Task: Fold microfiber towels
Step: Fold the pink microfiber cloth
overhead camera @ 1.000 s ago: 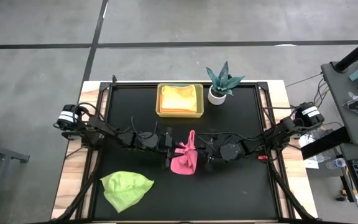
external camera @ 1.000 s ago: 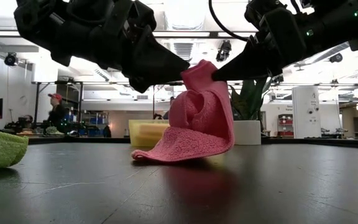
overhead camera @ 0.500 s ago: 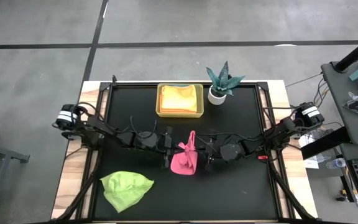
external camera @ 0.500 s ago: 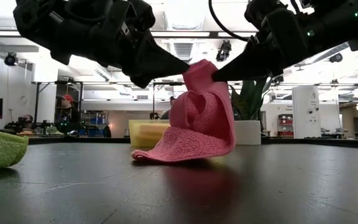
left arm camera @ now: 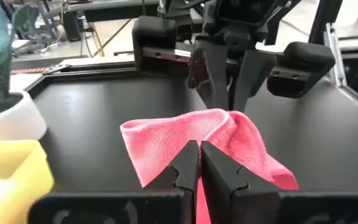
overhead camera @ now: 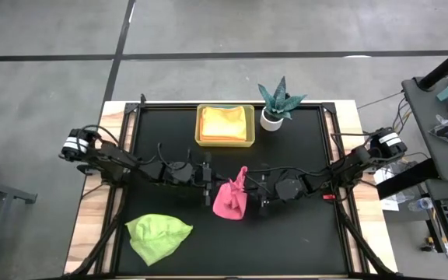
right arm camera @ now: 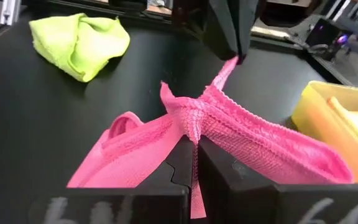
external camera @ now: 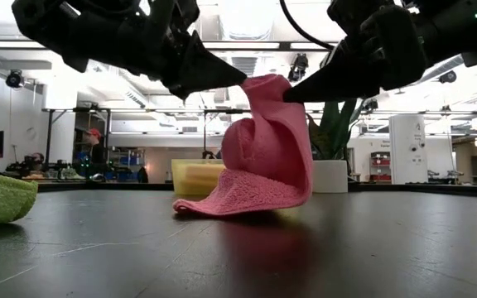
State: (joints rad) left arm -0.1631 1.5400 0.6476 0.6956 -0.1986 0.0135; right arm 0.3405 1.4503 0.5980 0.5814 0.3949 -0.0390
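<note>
The left gripper [external camera: 243,80] and right gripper [external camera: 288,95] each pinch the pink towel [external camera: 263,170], fingers clamped tight. A lime green towel [overhead camera: 159,236] lies well apart from the left gripper

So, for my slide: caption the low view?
Both tools, left and right, pinch the pink towel above the table.

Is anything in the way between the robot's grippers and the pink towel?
No. Both grippers are already shut on the pink towel: the left gripper pinches one side, the right gripper the other, holding it partly lifted off the table.
</note>
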